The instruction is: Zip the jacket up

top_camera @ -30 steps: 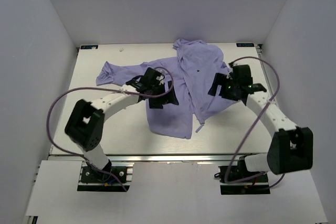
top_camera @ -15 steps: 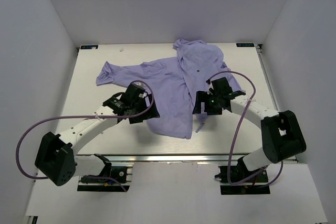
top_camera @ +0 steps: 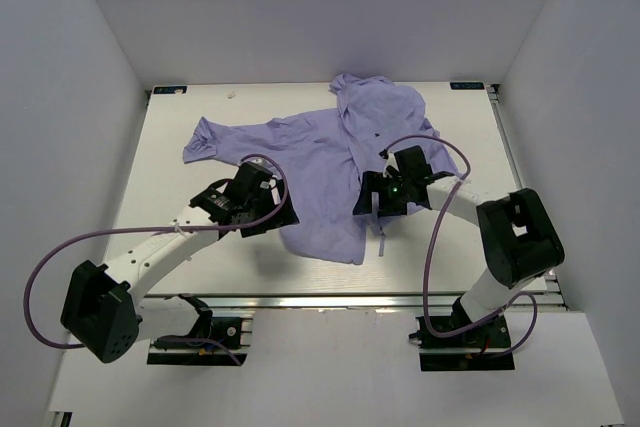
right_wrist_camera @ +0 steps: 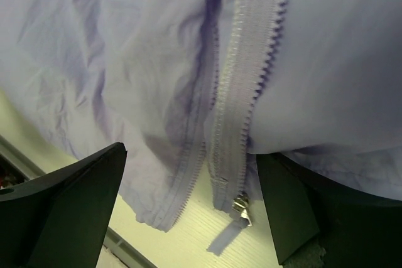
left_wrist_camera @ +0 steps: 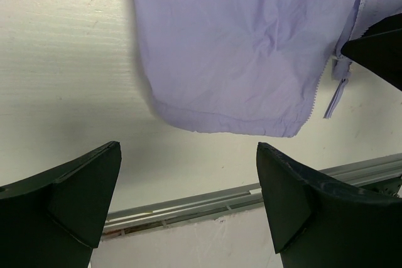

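White walls (top_camera: pixel 90 67) box in a pale desk (top_camera: pixel 260 107). Lavender jacket (top_camera: pixel 330 162) lies spread and wrinkled over most of the desk's depth, with the hood (top_camera: pixel 375 97) at the far end. One sleeve (top_camera: pixel 215 139) is flung out beyond the left hand (top_camera: pixel 272 212).

That left hand hovers off the hem corner, fingers spread wide, nothing between them. From its wrist the hem (left_wrist_camera: pixel 239 127) lies just ahead of the fingertips, with bare desk beneath.

Low over the front opening near the hem is the right hand (top_camera: pixel 372 197), likewise spread wide and gripping nothing. Cannot tell whether it touches the cloth.

Ahead between its fingers run two zipper tapes (right_wrist_camera: pixel 251 61) side by side, teeth unjoined, front open. Small shiny slider (right_wrist_camera: pixel 240 208) sits at one tape's bottom end, over bare desk.
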Action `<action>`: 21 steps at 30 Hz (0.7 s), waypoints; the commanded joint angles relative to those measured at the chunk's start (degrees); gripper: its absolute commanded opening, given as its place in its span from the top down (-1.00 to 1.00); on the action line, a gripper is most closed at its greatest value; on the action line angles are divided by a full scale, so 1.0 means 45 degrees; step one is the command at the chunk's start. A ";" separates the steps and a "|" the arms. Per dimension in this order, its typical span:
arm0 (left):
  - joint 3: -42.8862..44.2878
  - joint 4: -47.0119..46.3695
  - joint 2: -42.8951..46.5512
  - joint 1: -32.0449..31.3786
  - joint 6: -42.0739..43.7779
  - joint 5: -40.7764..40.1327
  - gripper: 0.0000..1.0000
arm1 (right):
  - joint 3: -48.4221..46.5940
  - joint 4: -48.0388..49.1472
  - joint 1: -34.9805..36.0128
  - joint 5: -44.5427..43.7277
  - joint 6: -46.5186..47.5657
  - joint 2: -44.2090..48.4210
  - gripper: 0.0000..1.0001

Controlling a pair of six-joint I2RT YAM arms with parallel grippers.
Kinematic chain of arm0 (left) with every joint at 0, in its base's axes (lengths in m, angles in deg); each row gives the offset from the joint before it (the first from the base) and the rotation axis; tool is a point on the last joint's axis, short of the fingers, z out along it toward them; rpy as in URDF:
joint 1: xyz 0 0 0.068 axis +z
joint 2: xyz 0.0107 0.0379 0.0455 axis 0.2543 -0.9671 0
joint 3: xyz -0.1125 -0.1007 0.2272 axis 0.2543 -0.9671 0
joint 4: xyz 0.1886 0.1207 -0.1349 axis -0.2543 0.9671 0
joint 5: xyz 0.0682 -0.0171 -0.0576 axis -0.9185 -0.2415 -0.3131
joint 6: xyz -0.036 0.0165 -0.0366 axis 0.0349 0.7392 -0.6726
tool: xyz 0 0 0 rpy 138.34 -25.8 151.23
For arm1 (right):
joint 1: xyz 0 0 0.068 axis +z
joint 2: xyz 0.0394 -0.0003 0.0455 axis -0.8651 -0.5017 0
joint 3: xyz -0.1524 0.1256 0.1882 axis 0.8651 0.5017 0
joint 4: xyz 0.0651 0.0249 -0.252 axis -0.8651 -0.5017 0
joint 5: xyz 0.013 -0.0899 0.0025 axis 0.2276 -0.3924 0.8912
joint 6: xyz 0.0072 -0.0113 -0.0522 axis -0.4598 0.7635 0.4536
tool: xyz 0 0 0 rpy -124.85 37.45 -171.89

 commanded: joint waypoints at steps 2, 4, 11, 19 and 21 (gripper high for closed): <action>0.0144 0.0027 0.0179 -0.0014 -0.0094 -0.0234 -0.96 | -0.0334 0.0681 0.0254 0.0817 -0.0095 0.0121 -0.79; 0.0124 0.0027 0.0316 -0.0014 -0.0094 -0.0234 -0.96 | -0.0334 0.0720 0.0274 0.0934 -0.0115 0.0258 -0.79; 0.0066 0.0164 0.0629 -0.0014 -0.0114 -0.0312 -0.96 | -0.0529 0.0293 0.0975 0.0759 -0.0388 0.0766 -0.79; -0.0071 0.0242 0.0766 -0.0014 -0.0153 -0.0331 -0.96 | -0.1095 -0.0606 0.2636 -0.0783 -0.0779 0.1060 -0.79; -0.0129 0.0300 0.0824 -0.0014 -0.0153 -0.0331 -0.96 | -0.1485 -0.0899 0.3183 -0.1505 -0.0818 0.0710 -0.79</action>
